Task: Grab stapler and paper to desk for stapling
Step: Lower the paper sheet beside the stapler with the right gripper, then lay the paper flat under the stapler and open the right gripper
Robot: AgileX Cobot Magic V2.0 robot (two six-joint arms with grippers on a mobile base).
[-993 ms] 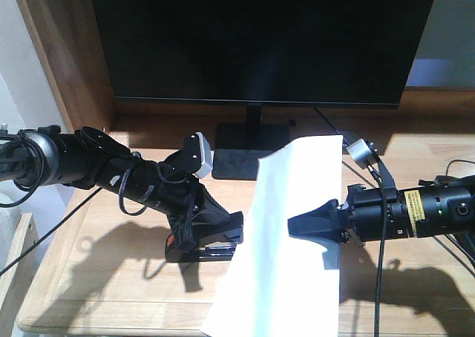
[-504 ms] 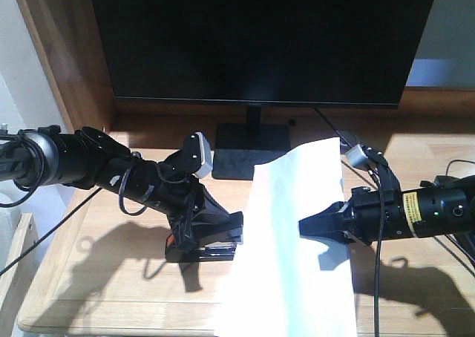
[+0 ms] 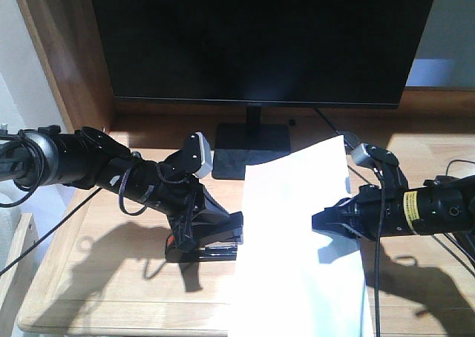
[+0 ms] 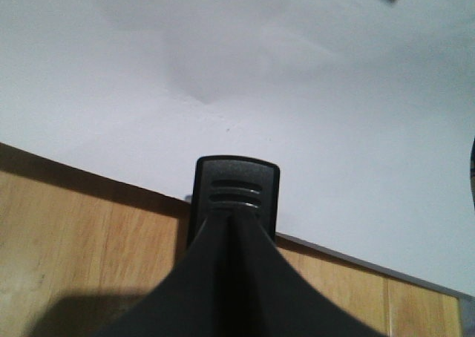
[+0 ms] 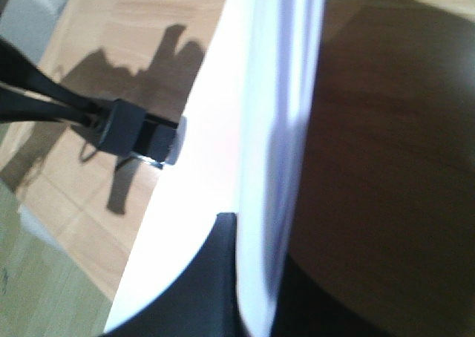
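Observation:
The black stapler [image 3: 211, 242], with a red patch at its left end, sits low over the desk [image 3: 104, 277], left of centre. My left gripper [image 3: 194, 229] is shut on it from above. In the left wrist view the joined fingers [image 4: 236, 277] pinch the stapler, whose ribbed end [image 4: 236, 188] points at the paper [image 4: 245, 77]. The large white paper [image 3: 297, 233] hangs slanted over the desk's front middle, its left edge right beside the stapler. My right gripper [image 3: 330, 222] is shut on the sheet's right side. In the right wrist view the paper [image 5: 223, 129] runs between the fingers [image 5: 211, 285], with the stapler [image 5: 141, 133] beyond.
A large black monitor [image 3: 252, 40] stands at the back on a dark flat base [image 3: 249, 150]. A wooden side panel [image 3: 59, 55] rises at the left. Cables [image 3: 378, 277] trail from the right arm. The desk's rounded front edge [image 3: 111, 324] runs along the bottom.
My right gripper has drawn back to the right with the paper, and the sheet has swung flatter, its lower edge shifting right. The left arm and stapler have stayed put.

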